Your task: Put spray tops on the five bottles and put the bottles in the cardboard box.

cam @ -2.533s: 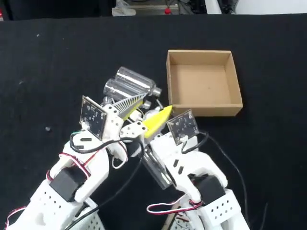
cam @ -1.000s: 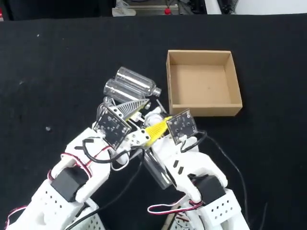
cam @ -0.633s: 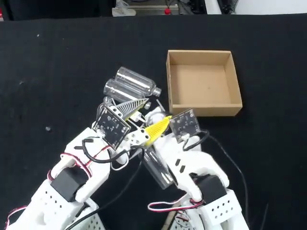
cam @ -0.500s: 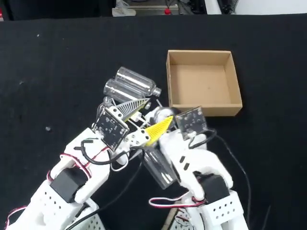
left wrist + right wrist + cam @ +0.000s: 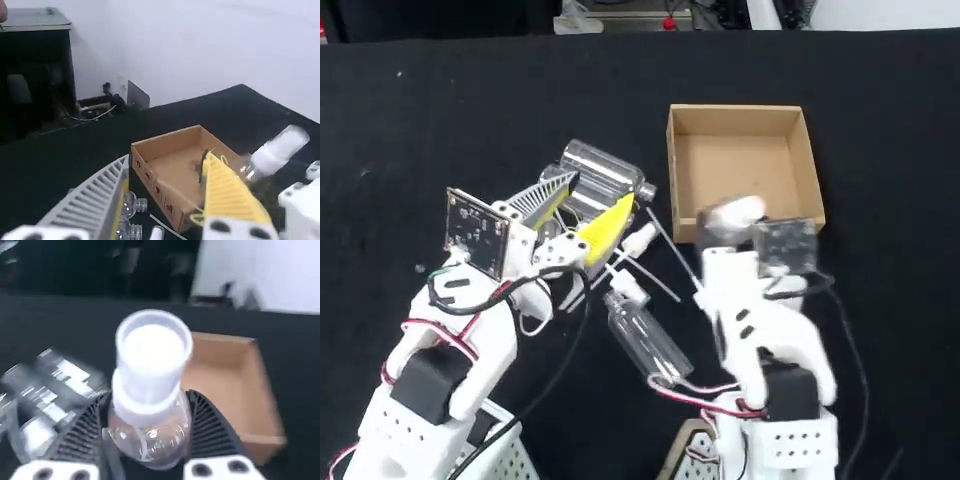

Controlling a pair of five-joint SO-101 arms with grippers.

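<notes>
Black table (image 5: 440,120); cardboard box (image 5: 156,186) print (symbols, perhaps) unreadable.

bottle (image 5: 150,375) in right tool (image 5: 147,437) blurred, btm hidden behind its top in wrist view.

Black table (image 5: 440,120) with cardboard box (image 5: 673,170), bottles (image 5: 648,343), spray top (image 5: 638,241)

Bright, even light falls on the black table (image 5: 420,120), with glints on the clear bottles (image 5: 595,180).
</notes>
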